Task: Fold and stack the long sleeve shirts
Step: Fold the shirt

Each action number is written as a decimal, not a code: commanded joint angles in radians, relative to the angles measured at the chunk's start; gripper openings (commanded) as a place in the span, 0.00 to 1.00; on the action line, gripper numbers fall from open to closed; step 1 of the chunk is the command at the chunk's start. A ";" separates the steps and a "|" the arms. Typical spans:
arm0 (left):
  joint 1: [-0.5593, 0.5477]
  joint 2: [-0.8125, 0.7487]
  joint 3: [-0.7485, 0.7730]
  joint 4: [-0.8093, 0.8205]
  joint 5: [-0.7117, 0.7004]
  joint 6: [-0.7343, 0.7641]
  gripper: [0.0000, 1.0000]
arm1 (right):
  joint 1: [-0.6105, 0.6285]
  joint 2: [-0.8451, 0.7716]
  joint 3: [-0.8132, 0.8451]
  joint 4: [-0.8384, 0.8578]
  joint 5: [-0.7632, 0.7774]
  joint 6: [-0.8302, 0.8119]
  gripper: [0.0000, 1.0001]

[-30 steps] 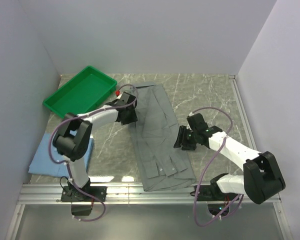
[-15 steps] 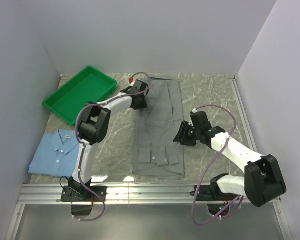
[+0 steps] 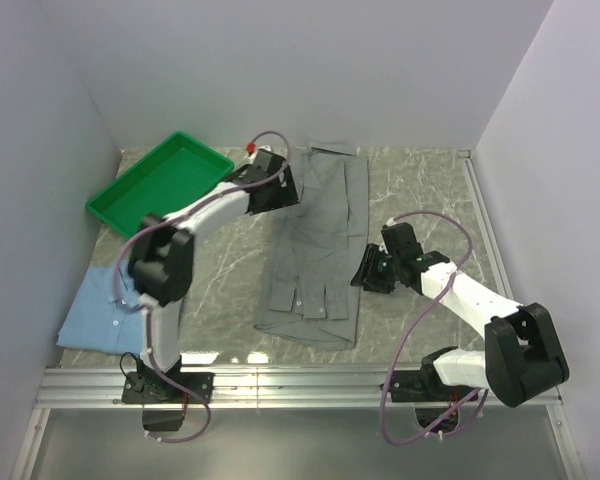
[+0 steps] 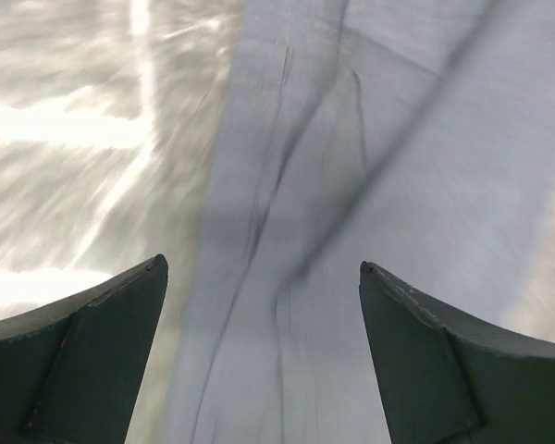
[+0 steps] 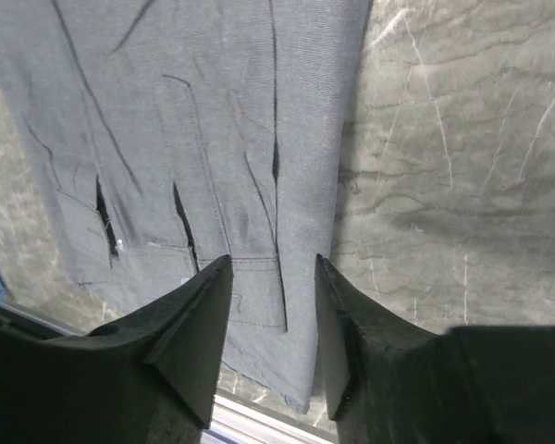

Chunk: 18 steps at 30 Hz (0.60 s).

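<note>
Grey shirt [image 3: 315, 250]: lay narrowed lengthwise on the table [image 3: 420, 190]. Left gripper [image 4: 259, 268]: jaws stood wide, empty, over its far end. Right gripper [image 5: 273, 264]: jaws half parted at its right edge, gripping nothing visible. Risk: an uneven grab would likely skew the folds.

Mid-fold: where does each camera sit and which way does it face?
Top external: above and behind the bases, looking down on grey shirt, blue shirt, green tray; both arms, left gripper and right gripper show.
Left wrist: facing down onto blurred grey cloth; its fingers show.
Right wrist: facing down at the shirt's edge and table; its fingers show.
All three share the grey shirt.
</note>
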 commanded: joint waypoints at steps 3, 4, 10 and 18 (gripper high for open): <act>0.001 -0.437 -0.278 -0.020 0.004 -0.054 0.90 | -0.003 0.083 0.027 -0.008 0.020 0.019 0.46; -0.001 -0.476 -0.315 -0.028 0.007 -0.056 0.89 | -0.002 0.091 0.027 -0.003 0.025 0.024 0.45; -0.001 -0.746 -0.602 -0.085 0.050 -0.094 0.89 | -0.005 0.160 0.045 0.031 0.035 0.039 0.42; -0.001 -0.872 -0.792 -0.099 0.199 -0.164 0.89 | -0.049 0.289 0.152 -0.001 0.110 -0.030 0.03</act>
